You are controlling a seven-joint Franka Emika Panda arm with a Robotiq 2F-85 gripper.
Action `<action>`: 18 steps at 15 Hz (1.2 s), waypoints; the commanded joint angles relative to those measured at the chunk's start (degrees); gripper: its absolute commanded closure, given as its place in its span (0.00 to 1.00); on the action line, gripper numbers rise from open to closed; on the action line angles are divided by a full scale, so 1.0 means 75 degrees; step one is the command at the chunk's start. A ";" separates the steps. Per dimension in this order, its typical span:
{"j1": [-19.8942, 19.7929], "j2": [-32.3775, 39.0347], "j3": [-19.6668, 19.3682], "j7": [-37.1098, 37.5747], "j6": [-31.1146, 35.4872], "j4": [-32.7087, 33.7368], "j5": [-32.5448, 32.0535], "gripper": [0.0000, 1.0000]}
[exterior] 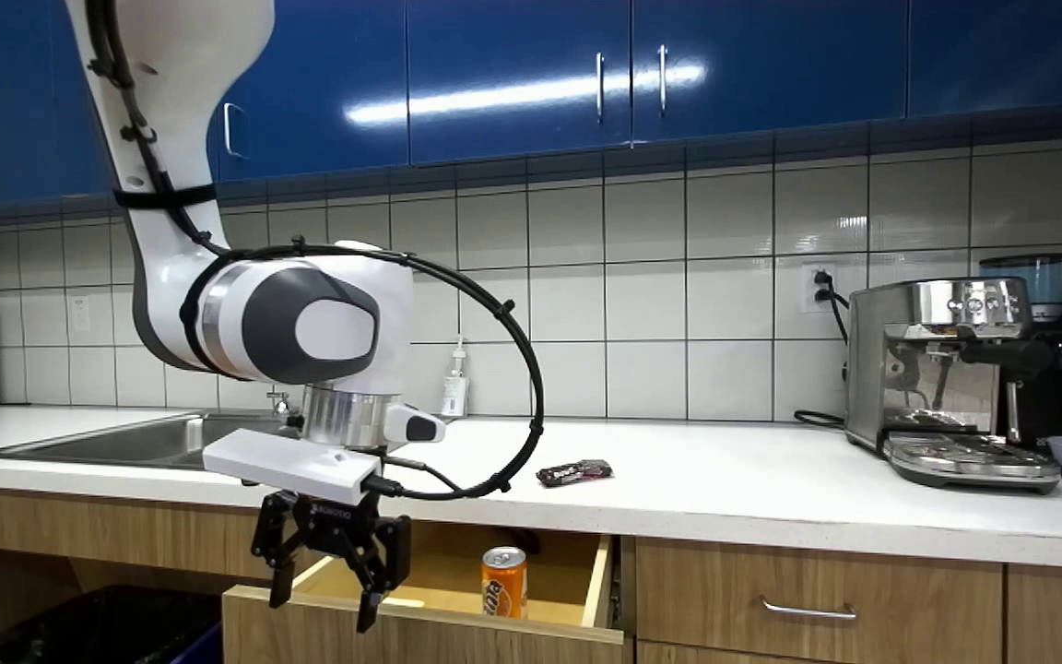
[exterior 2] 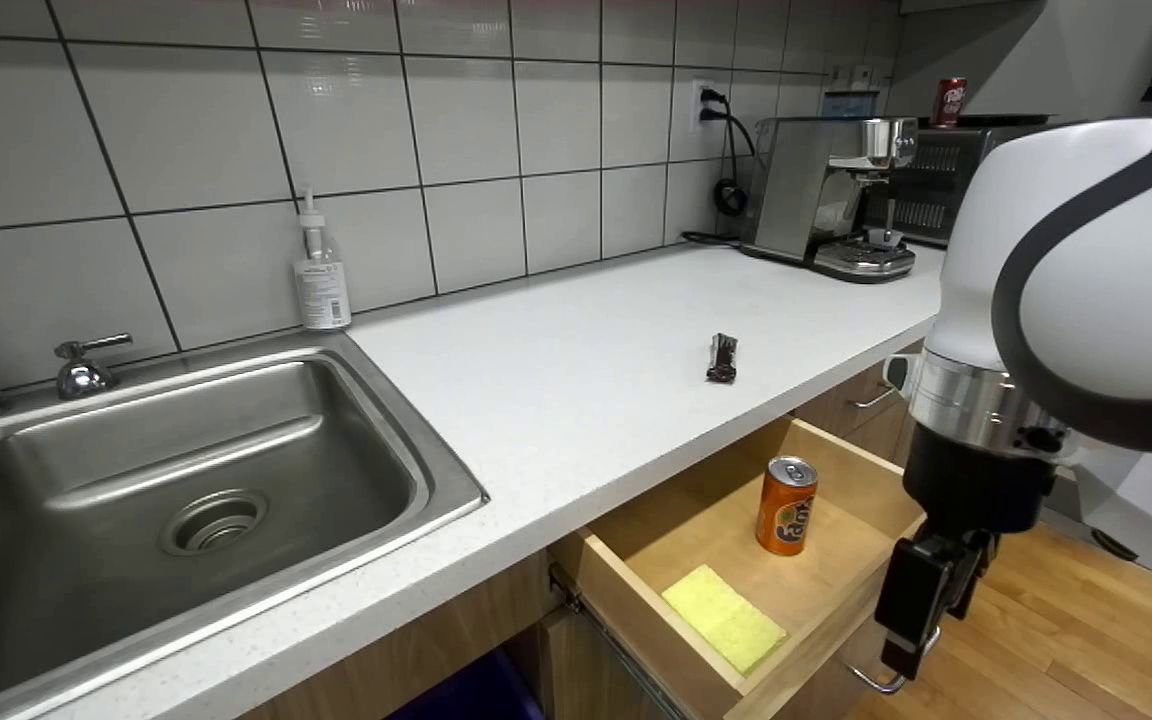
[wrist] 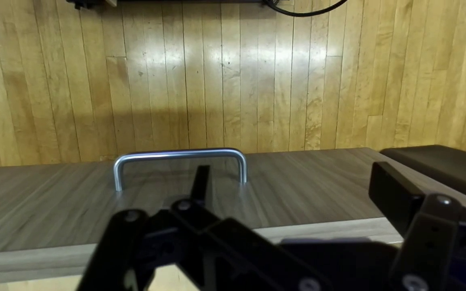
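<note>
Drawer is shown standing open beneath a white surface in an exterior view. An orange Fanta can is stood upright inside the drawer. The gripper is pointed downward at the drawer's front panel, and its jaws are set apart. A dark wrapped bar is placed on the surface near its front edge. A coffee machine is positioned well apart from the bar, before the tiled wall.

In an exterior view, the gripper is located just outside the front panel, on the side facing away from the surface. A yellow sponge is laid flat in the drawer, near the can but not touching it. A steel sink is set into the surface, and a pump bottle is placed at its rear corner.

In the wrist view, the jaws are seen spread apart, with the front panel visible between them. A metal handle is mounted on that panel, close to one of the jaws; whether contact is made cannot be told. Wooden floor is visible past the handle.
</note>
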 commanded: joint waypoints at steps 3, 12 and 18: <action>-0.0025 0.0271 -0.0021 -0.0186 0.0342 0.0005 0.0003 0.00; -0.0136 0.0782 -0.0019 0.0122 0.1376 0.0005 -0.0653 0.00; -0.0157 0.1037 -0.0223 0.0576 0.2068 0.0004 -0.1810 0.00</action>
